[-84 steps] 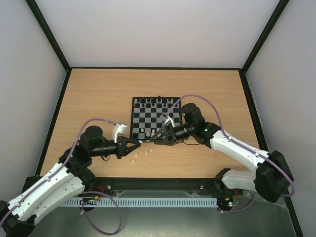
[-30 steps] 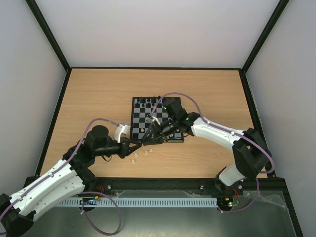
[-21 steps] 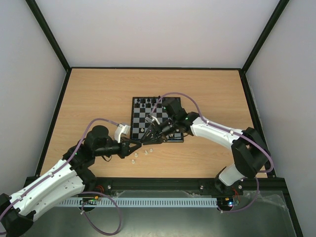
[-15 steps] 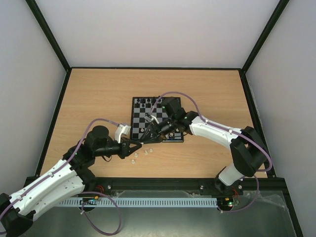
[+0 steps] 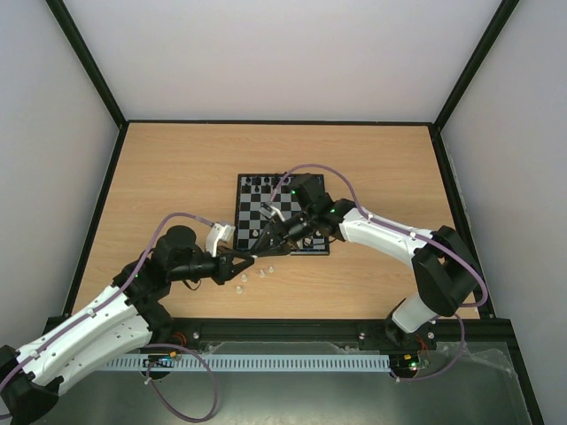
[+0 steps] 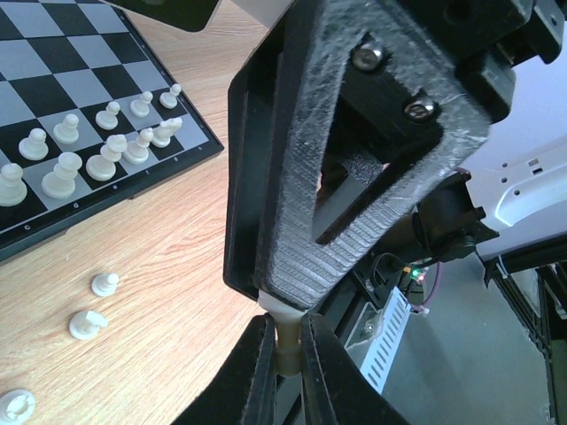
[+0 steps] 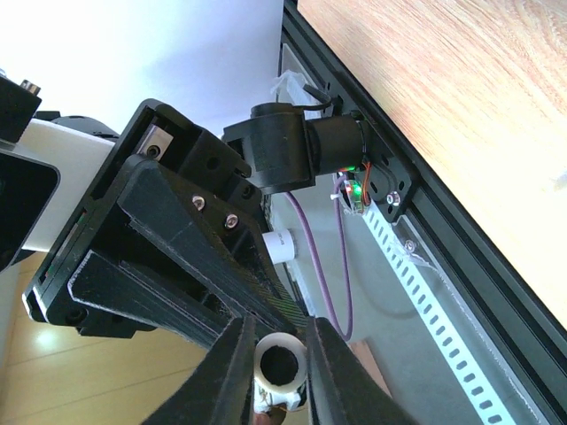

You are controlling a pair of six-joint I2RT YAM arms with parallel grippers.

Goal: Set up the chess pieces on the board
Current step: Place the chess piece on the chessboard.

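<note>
Nearest my bases, a few loose white chess pieces [image 5: 242, 278] are lying on the wooden table [image 5: 177, 177], just off the board's near rim. From my left wrist I am seeing one of them standing upright and another tipped on its side.

Just above them my two grippers are meeting tip to tip. My left gripper [image 6: 285, 326] is clamping a cream chess piece [image 6: 288, 345] between its fingers, with the piece poking out past the fingertips. My right gripper [image 7: 278, 336] is coming at the same piece from the opposite side. In its wrist view the piece's round hollow base is sitting between the two fingers, which are not yet closed on it. Only my left gripper is therefore gripping this one piece, in the air over the table beside the board's near-left corner.

Beyond that, the chessboard [image 5: 252, 205] is lying flat in the middle of the table. A cluster of white chessmen [image 6: 106, 155] is standing on the two rows of squares next to its near rim. My right arm is reaching across the board and hiding part of those rows from above.

Farthest away, black chessmen [image 5: 266, 182] are standing along the board's far edge.
</note>
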